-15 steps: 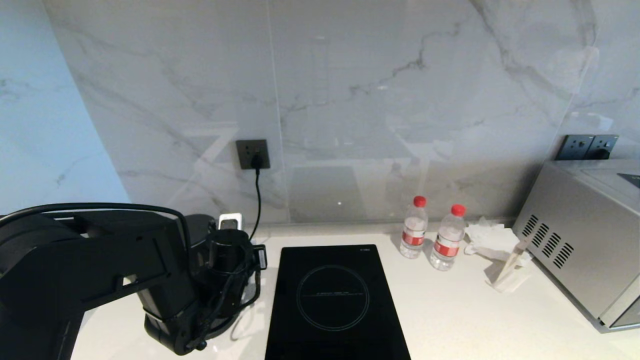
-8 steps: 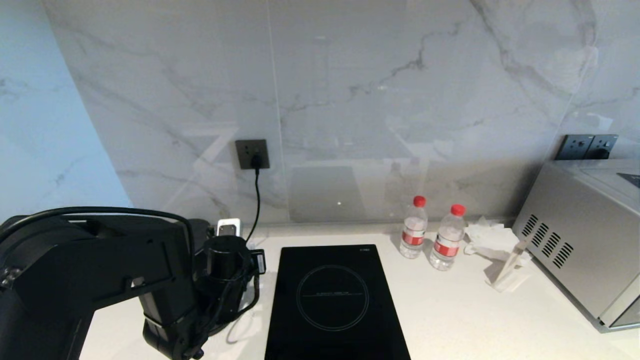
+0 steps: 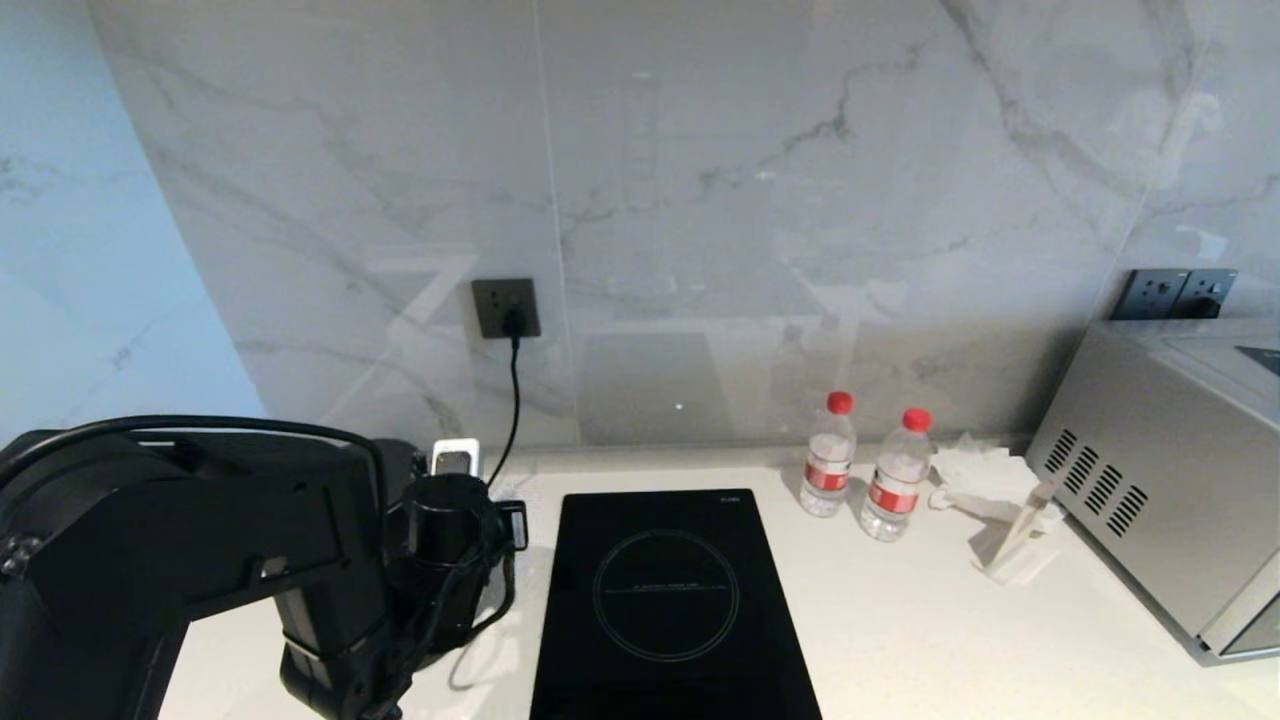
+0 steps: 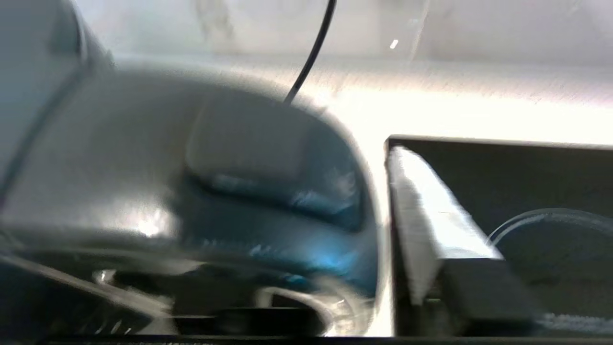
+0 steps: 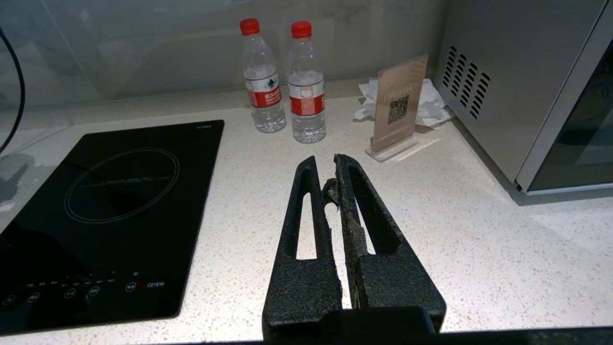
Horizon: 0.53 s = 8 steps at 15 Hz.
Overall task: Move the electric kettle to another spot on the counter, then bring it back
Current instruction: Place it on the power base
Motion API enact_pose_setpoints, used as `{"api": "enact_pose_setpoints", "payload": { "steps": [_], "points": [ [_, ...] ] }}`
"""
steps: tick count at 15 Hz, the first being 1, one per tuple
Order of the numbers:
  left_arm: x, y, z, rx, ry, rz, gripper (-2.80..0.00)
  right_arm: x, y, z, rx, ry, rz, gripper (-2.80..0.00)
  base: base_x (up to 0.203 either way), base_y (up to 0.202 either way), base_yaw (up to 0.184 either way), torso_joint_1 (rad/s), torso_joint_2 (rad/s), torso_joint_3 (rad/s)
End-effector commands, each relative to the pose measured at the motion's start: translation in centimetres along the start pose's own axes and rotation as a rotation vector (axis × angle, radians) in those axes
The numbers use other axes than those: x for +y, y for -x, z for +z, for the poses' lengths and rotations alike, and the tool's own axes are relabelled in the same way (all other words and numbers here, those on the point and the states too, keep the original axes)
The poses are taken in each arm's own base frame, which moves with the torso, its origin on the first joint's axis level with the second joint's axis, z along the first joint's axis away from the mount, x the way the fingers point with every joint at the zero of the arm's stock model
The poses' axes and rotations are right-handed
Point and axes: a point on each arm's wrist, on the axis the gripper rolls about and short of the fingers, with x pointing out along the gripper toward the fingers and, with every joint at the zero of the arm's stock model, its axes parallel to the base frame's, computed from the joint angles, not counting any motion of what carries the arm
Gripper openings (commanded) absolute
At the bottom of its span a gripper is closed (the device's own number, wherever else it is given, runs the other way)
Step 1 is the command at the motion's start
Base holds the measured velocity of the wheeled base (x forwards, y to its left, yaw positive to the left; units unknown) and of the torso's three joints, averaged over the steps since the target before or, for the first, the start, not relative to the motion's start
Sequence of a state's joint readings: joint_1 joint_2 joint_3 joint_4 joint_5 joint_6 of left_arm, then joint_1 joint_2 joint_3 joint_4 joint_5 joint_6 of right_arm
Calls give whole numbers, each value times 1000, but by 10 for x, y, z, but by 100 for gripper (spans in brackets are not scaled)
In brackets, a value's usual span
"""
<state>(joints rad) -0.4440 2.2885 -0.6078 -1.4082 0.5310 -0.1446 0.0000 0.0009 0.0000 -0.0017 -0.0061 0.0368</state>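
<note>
one electric kettle (image 4: 201, 182), two water bottles (image 3: 829, 455).

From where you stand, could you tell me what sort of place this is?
Likely a small kitchenette: a built-in induction hob in a speckled counter, a steel microwave oven and a marble-look splashback.

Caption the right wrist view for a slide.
Idle right claw, shut, above the counter near two water bottles and the induction hob.

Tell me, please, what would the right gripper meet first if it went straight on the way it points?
Probably one of the two water bottles: the right gripper hangs above the counter, its fingers pointing at them. Depth is unclear.
</note>
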Motion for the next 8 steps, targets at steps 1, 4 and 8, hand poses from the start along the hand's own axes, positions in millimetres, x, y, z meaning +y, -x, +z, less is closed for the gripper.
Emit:
{"api": "enact_pose_setpoints", "payload": {
  "steps": [1,4,8],
  "points": [
    [1,1,-1,-20,9,0,0,0,0,0,1,0,0,-280,0,0,0,0,0,0],
    [8,7,-9,-17,-26,3,0,0,0,0,1,0,0,-280,0,0,0,0,0,0],
    [16,24,-19,43,-72,-3,0,0,0,0,1,0,0,-280,0,0,0,0,0,0]
  ]
}}
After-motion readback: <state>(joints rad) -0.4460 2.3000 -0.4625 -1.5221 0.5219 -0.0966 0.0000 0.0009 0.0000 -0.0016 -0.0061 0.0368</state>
